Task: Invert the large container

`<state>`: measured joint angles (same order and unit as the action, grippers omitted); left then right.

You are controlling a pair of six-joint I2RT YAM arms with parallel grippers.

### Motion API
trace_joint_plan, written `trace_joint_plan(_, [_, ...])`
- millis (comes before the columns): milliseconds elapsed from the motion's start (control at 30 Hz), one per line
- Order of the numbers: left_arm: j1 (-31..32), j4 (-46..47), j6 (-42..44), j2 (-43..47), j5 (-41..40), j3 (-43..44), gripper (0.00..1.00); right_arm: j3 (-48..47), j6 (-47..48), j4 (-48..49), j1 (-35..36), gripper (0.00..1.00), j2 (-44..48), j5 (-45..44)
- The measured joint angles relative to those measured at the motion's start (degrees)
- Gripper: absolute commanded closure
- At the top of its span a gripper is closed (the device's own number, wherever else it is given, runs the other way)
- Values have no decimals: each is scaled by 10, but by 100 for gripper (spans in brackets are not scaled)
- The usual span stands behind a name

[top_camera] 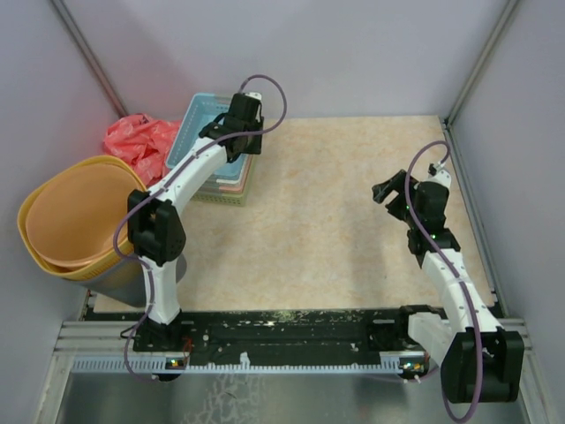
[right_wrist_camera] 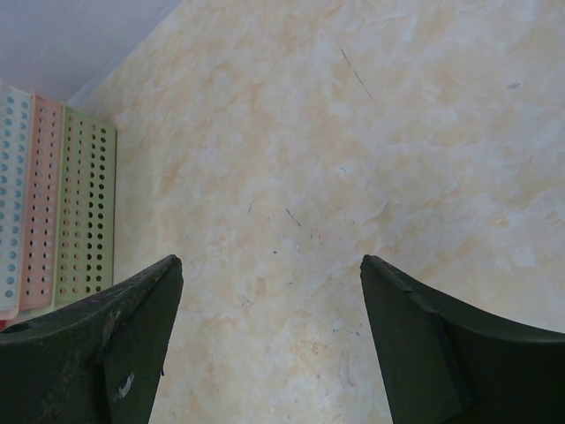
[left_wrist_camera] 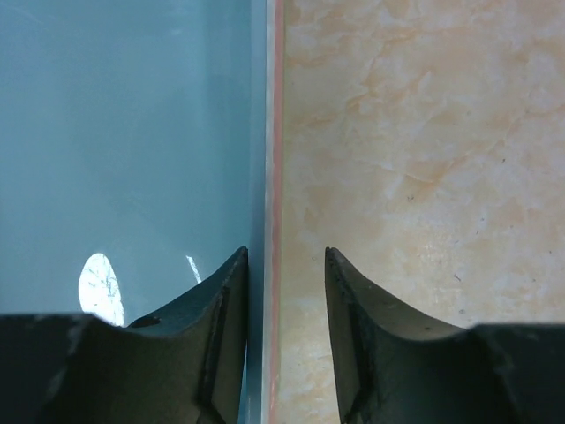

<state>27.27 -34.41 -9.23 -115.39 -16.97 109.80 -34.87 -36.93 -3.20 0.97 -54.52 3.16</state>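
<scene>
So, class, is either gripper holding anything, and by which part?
Nothing is gripped yet. The left gripper straddles the rim of the blue basket, open; the right gripper is open too.

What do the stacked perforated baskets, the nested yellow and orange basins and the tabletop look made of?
Stacked blue, pink and green perforated baskets: likely moulded plastic, given regular holes and a glossy blue inner surface. Nested yellow and orange round basins: probably plastic, smooth thin rims. Beige tabletop: marble-patterned, matte; laminate or stone, unclear.
</scene>
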Motion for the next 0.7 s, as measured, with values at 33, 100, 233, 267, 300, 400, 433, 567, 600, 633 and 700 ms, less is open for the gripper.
trace_joint_plan(33, [0, -1, 0, 0, 1, -4, 61, 0, -2, 1, 0, 19, -1, 0])
trace_joint_plan(100, [0, -3, 0, 0, 2, -9, 69, 0, -4, 3, 0, 19, -5, 2])
trace_joint_plan(233, [-1, -3, 2, 0, -1, -9, 83, 0, -7, 2, 0, 20, -16, 10])
trace_joint_plan(267, [-1, -4, 2, 0, -3, -9, 84, 0, -8, 2, 0, 20, -16, 11])
trace_joint_plan(300, [-1, -5, 3, 0, -5, -9, 89, 0, -8, 2, 0, 20, -16, 11])
trace_joint_plan(400, [-1, -17, 13, 0, -6, 2, 100, 0, -8, 2, 0, 20, -16, 11])
trace_joint_plan(433, [-1, -23, 18, 0, -6, 10, 100, 0, -8, 2, 0, 20, -16, 11])
trace_joint_plan(567, [-1, -52, 42, 2, -11, 60, 100, 0, -8, 3, 0, 20, -16, 13])
trace_joint_plan(600, [-1, -54, 48, 3, -13, 69, 100, 0, -8, 3, 0, 20, -16, 14])
trace_joint_plan(633, [0, -56, 55, 7, -15, 79, 100, 0, -8, 3, 0, 20, -16, 14])
trace_joint_plan(700, [3, -57, 70, 20, -19, 93, 100, 0, -8, 3, 0, 21, -16, 16])
